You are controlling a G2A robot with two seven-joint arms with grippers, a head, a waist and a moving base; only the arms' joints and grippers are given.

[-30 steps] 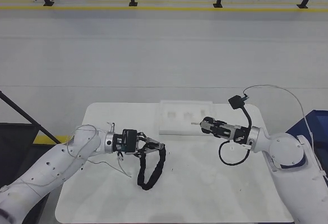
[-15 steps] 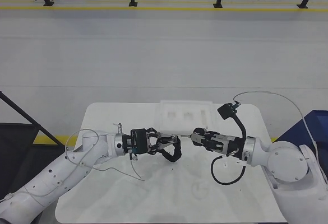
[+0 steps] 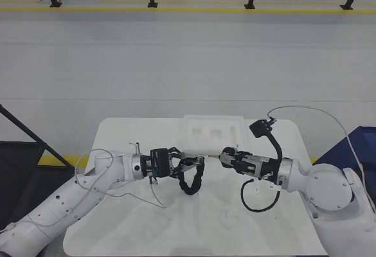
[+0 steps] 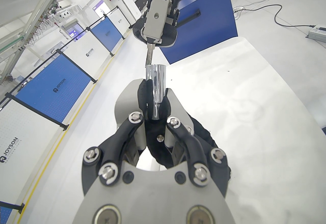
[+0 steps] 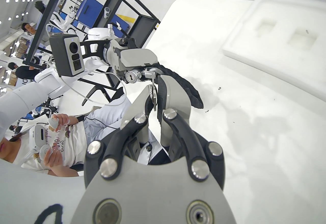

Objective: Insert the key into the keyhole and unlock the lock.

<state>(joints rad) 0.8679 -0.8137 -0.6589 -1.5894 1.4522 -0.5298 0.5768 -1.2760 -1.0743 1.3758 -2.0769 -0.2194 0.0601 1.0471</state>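
My left gripper [image 4: 152,92] is shut on the lock, a chrome cylinder [image 4: 155,79] with a black cable loop [image 3: 191,182] hanging from it above the table's middle. Facing it, my right gripper [image 4: 156,36] is shut on the metal key [image 4: 150,53]. The blade points at the cylinder's end, and its tip sits at the rim. In the right wrist view the keyhole face [image 5: 131,76] shows uncovered, with the key [image 5: 153,93] beside it. From above, the left gripper [image 3: 182,162] and right gripper [image 3: 221,157] meet tip to tip.
A white foam tray [image 3: 213,133] with shallow pockets lies at the back of the white table [image 3: 239,218]. A blue bin [image 3: 367,148] stands off the table's right side and a black frame [image 3: 8,122] off its left.
Both arms came together over the table's middle, lifting the lock a little higher. In the last half second the cable loop dropped to hang lower; the grippers barely shifted.
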